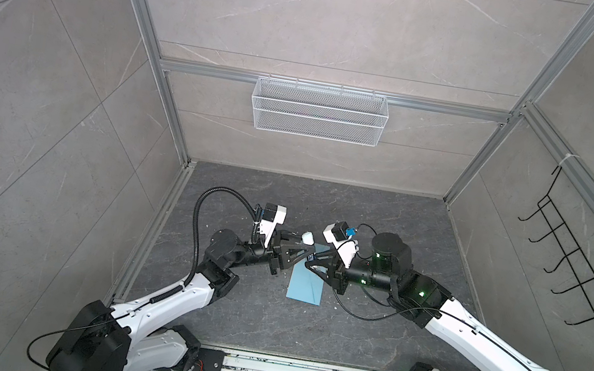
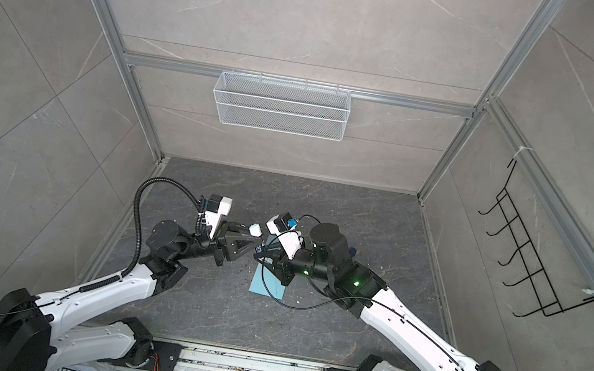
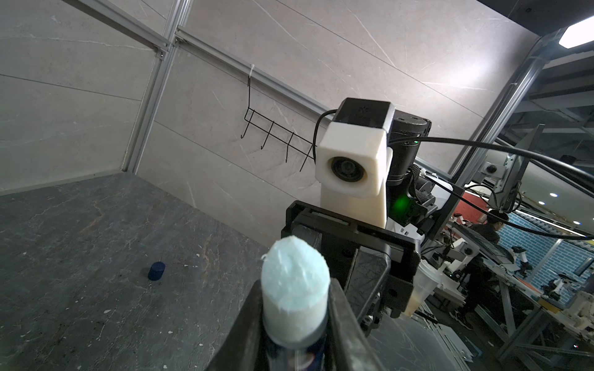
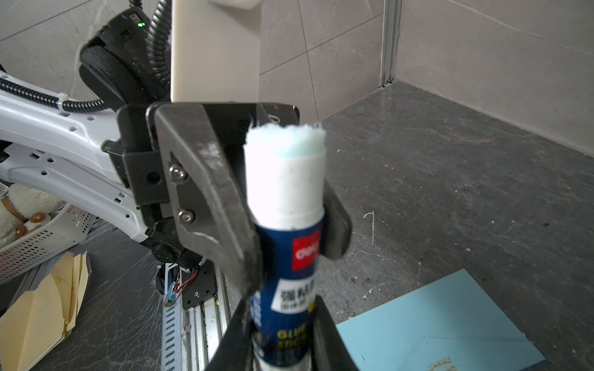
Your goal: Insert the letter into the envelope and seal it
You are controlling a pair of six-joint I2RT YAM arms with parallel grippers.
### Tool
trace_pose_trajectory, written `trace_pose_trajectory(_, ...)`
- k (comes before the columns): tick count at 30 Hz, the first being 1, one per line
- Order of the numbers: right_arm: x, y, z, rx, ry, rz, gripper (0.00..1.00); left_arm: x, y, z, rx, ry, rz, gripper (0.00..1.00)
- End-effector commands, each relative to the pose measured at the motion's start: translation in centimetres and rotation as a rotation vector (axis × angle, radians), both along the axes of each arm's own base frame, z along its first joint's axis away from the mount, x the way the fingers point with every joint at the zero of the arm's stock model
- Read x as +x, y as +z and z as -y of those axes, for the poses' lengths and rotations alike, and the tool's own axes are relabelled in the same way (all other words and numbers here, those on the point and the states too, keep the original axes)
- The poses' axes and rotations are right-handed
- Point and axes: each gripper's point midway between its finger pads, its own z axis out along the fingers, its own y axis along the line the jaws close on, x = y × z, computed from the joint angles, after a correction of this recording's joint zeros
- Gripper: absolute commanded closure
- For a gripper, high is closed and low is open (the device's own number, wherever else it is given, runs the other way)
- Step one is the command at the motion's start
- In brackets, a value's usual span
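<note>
Dark stone tabletop [image 1: 285,200]. Both top views: envelope [image 1: 305,288] flat, 6 o'clock of glue stick [image 1: 308,238], far end under arms; wire basket [image 1: 319,111] 12 o'clock, hook rack [image 1: 574,258] 3 o'clock. Left wrist: left gripper [image 3: 295,308] clenched on glue stick; blue cap [image 3: 156,270] well apart; right arm's camera [image 3: 352,160] masks hook rack end. Right wrist: right gripper [image 4: 283,340] grasps glue stick base, covers envelope edge.

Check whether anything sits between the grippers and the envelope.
Yes: a glue stick. The left gripper and the right gripper are both shut on it above the envelope, so neither is free to touch the paper. Nothing else shows on the envelope's visible part; some of it is hidden beneath them.
</note>
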Motion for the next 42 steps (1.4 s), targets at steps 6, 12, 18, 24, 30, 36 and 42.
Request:
trace_pose_trajectory(6, 0.9, 1.0, 1.4, 0.006, -0.104, 0.015, 0.55, 2.4, 2.1, -0.7, -0.064, 0.146, -0.030, 1.00)
trace_pose_trajectory(12, 0.5, 0.8, 2.3, 0.164, -0.169, -0.064, 0.15, 4.0, 2.5, -1.9, -0.118, 0.261, -0.099, 1.00)
trace_pose_trajectory(18, 0.9, 0.6, 1.1, 0.246, -0.159, -0.115, 0.19, 4.1, 2.9, -1.8, -0.163, 0.231, -0.135, 1.00)
trace_pose_trajectory(24, 2.0, 0.8, 0.4, 0.257, -0.175, -0.103, 0.24, 4.0, 3.0, -1.6, -0.180, 0.209, -0.148, 1.00)
trace_pose_trajectory(30, 2.6, 1.1, 0.4, 0.253, -0.195, -0.068, 0.32, 3.8, 3.1, -1.6, -0.176, 0.199, -0.150, 1.00)
trace_pose_trajectory(36, 2.7, 1.0, 0.3, 0.251, -0.192, -0.058, 0.45, 3.8, 3.0, -1.5, -0.171, 0.196, -0.154, 1.00)
trace_pose_trajectory(42, 2.8, 1.3, 0.4, 0.260, -0.198, -0.048, 0.52, 3.8, 2.8, -1.5, -0.168, 0.193, -0.159, 1.00)
